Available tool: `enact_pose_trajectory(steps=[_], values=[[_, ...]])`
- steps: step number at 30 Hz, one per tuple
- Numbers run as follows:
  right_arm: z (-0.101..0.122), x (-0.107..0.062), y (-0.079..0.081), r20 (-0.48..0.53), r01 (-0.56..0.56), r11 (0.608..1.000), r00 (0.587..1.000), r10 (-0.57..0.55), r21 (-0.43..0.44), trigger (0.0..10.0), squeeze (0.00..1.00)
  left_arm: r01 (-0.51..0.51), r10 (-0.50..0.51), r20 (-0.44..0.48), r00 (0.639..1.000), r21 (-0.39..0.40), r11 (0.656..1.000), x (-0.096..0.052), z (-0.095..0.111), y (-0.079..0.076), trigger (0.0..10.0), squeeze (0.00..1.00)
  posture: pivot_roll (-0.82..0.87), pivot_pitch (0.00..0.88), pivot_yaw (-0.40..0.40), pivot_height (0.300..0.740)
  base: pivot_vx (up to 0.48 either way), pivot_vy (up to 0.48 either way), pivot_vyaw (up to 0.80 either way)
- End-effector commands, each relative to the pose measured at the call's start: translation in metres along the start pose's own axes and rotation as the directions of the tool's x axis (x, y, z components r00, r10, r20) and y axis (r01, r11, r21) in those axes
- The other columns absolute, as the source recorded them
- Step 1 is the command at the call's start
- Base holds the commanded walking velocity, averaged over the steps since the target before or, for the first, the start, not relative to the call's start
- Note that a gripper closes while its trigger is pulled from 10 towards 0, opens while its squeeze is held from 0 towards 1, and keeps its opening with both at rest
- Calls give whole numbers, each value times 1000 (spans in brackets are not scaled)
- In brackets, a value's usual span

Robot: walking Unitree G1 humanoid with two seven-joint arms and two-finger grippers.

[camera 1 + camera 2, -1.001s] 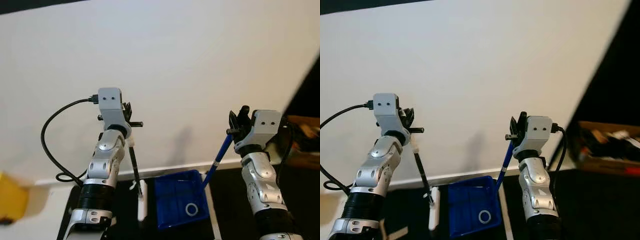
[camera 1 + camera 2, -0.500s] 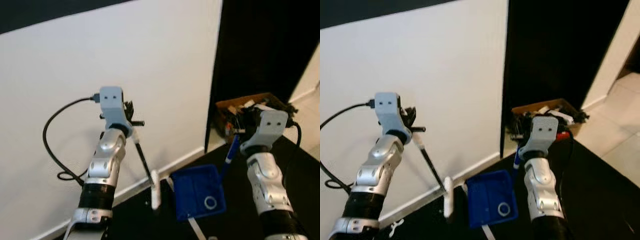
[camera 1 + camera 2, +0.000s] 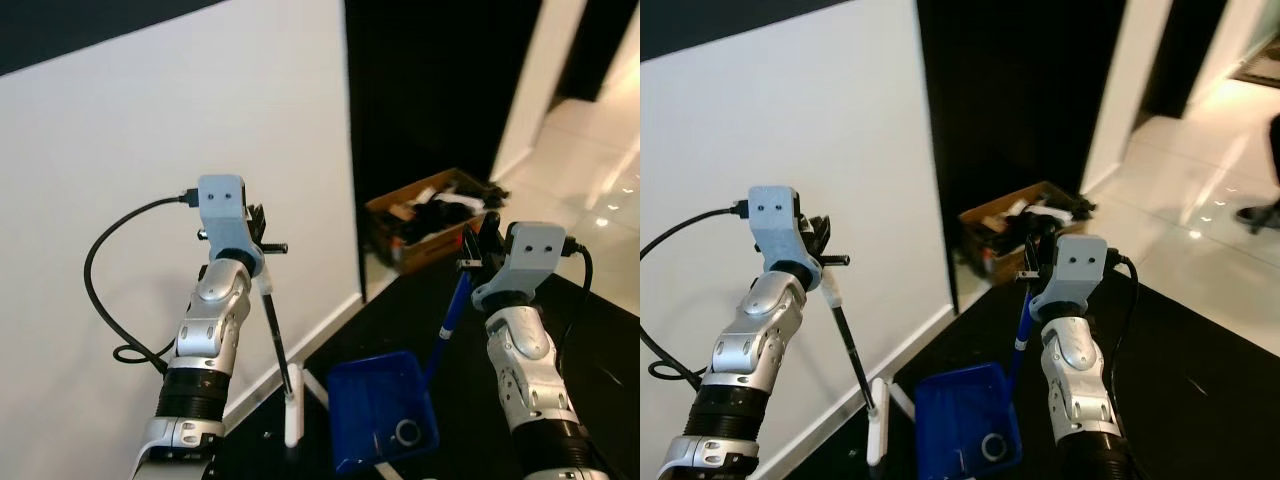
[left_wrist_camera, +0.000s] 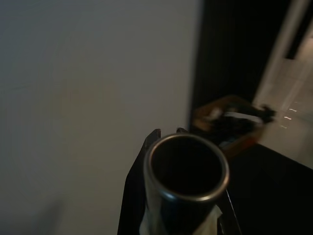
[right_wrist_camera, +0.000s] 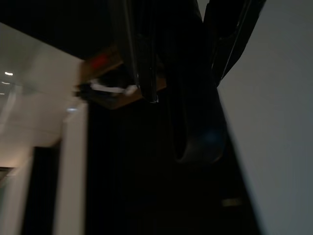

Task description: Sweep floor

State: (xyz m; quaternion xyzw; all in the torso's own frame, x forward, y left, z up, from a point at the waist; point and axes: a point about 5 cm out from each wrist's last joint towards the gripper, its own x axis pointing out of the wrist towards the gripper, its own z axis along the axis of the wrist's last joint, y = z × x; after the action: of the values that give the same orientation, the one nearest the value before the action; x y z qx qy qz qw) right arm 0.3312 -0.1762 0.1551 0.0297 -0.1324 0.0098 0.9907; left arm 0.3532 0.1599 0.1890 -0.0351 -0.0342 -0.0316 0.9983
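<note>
Nearest the robot, the blue dustpan [image 3: 382, 408] hangs low over the dark floor [image 3: 1200, 380], with one small ring-shaped item [image 3: 406, 432] lying in its tray. Its blue handle [image 3: 449, 315] rises to the right claw [image 3: 477, 250], which is closed around the top end. Beside it, the broom [image 3: 278, 345] hangs with its white head [image 3: 292, 420] at floor level near the skirting. Its thin dark stick runs up to the left claw [image 3: 258, 232], closed around the upper end; the left wrist view looks onto the hollow tube end [image 4: 186, 169].

Handling, as judged: both tools appear light and rigid. The thin broom stick is probably smooth, so it may rotate or slip in a two-finger grip. Holding at the top end gives reach but poor leverage; the heads will tend to swing like pendulums. A lower hold would stiffen control.

Count: one broom, one dustpan, two claws, each loaded. Further off stands one white wall panel [image 3: 150, 130], then one cardboard box [image 3: 425, 215] of mixed clutter against a dark opening, and beyond that a pale glossy tiled floor [image 3: 1200, 190].
</note>
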Motion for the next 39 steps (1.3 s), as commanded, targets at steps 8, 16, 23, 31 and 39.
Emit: enact_pose_trajectory(steps=[8,16,23,31,39], values=[[8,1,3,37,-12,1000,999,12,5,10000,0,-13,13,26,1000,6,1000,-1,6,4,10000,0,-74,100,101,740,0,0,-788],[7,0,2,19,-37,999,999,38,-10,10000,0,-57,57,35,998,-18,998,0,6,11,10000,0,-98,112,53,740,0,0,-788],[7,-2,-1,3,-53,998,999,53,-26,10000,0,-92,93,38,995,-29,995,-1,4,18,10000,0,-114,119,24,740,0,0,-788],[8,-1,-2,7,-52,998,999,52,-25,10000,0,-89,90,38,995,-28,996,-1,5,16,10000,0,-112,117,33,740,0,0,-788],[11,0,0,23,-45,999,999,45,-22,10000,0,-71,72,41,997,-26,997,2,7,11,10000,0,-110,115,43,740,0,0,-183]])
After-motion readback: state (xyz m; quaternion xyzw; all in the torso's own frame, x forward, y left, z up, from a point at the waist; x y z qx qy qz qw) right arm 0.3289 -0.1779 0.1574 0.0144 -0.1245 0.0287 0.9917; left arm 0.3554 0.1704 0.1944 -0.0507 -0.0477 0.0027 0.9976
